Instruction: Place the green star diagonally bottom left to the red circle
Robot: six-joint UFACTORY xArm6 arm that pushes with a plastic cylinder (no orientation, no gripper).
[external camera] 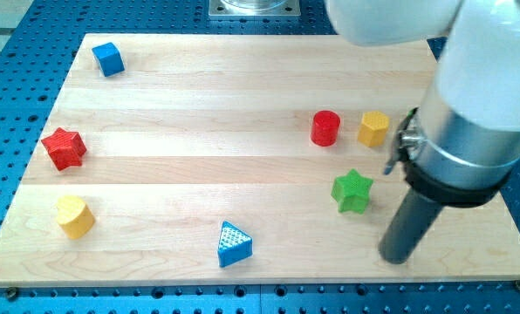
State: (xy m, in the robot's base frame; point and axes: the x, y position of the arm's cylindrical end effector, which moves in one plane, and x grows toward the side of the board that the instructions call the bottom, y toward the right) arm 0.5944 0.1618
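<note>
green star (352, 190): below and right of the red circle (325, 127), on the wooden surface (199, 113).
my tip (397, 258): end effector is a bare rod holding nothing, lower right of the star, apart.
handling: likely light, rigid; push its right side leftward.

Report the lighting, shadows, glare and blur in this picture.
Camera view: even, soft light; the blocks cast only faint short shadows, as under the green star and red circle. No strong glare on the board. The arm's white housing, close to the lens, looks soft; blocks are sharp. My tip sits right of and below the star, apart from it.
</note>
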